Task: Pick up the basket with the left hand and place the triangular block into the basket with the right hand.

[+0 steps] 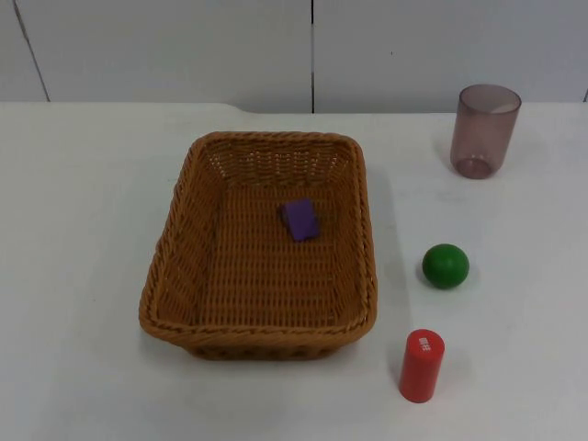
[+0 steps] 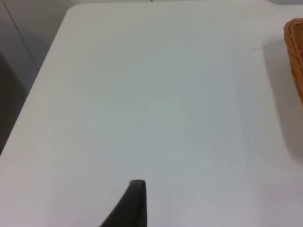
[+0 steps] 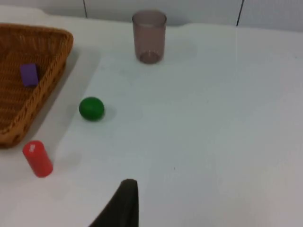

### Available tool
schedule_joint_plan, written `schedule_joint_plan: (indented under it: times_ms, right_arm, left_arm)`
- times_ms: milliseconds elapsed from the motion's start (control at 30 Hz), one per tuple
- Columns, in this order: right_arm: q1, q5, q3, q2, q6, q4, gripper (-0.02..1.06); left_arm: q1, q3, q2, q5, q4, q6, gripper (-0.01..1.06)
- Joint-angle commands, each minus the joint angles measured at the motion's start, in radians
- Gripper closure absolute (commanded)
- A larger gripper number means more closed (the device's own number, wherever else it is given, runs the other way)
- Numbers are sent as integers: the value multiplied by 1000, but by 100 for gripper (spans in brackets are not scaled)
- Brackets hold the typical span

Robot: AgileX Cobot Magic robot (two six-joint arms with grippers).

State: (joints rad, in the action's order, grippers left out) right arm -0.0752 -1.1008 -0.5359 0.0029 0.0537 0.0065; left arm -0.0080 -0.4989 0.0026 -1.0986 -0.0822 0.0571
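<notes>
Basket, woven and rectangular, stands on the white bench with its long axis running from the near edge toward the partition wall; a purple block lies on its floor, a little toward the far right, apart from every wall, so the block is inside while the basket is not lifted.

The left hand hangs over bare bench on the basket's left side, and the basket's rim lies off to its right, near but not touching; this hand is the nearer one to the left long wall, which I judge the likely place to take hold. The right hand hangs over the bench's right part, well apart from the basket, with a green ball and a red cylinder lying between; a tinted plastic cup stands farther off toward the wall.

Whether either hand is spread or pressed together cannot be told; the block's triangular form is hard to make out, since it reads as a small slanted slab.
</notes>
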Motion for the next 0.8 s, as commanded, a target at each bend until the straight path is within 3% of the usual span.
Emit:
schedule_joint_plan:
  times_ms: [0,767]
  right_arm:
    - [-5,22,22,-3,-13,-7,0]
    - [-5,22,22,-3,-64,-37,0]
  left_arm:
    - [-6,4,-3,24,6,1,0]
    - [-45,0,-3,28,71,-23,0]
